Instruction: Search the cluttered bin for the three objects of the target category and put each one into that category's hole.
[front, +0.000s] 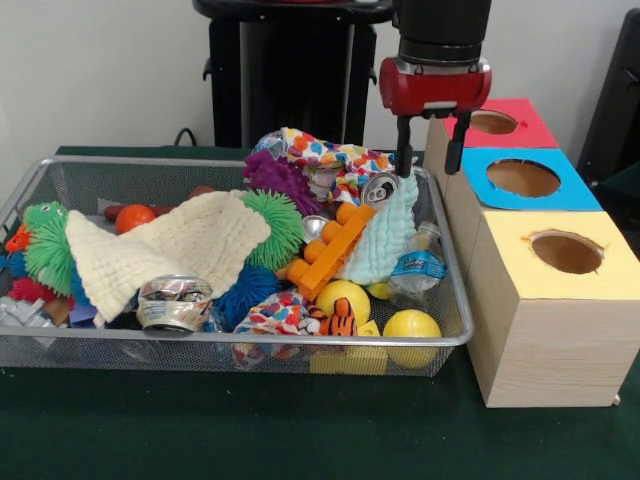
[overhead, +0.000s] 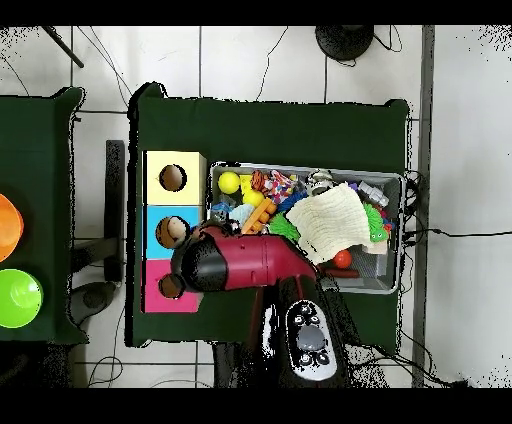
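— Where is a bottle to be found, and how is it laid?

— One clear plastic bottle (front: 417, 268) is seen in the front view at the right end of the wire bin (front: 250, 345), tilted, its long axis run from the upper right down to the lower left, a blue label wrapped round its middle. Which end carries the cap cannot be told.

— What is crowded against it?

— A pale mint cloth (front: 385, 238) is draped on its left side, yellow balls (front: 411, 326) are lodged just below it, and an orange block toy (front: 330, 250) is laid slantwise beyond the cloth. A crushed silver can (front: 174, 303) is set well apart, at the front rim.

— And the gripper?

— The gripper (front: 430, 150) is hung open and empty over the bin's far right corner, just beside the blue-topped box, whose hole (front: 523, 178) is left uncovered.
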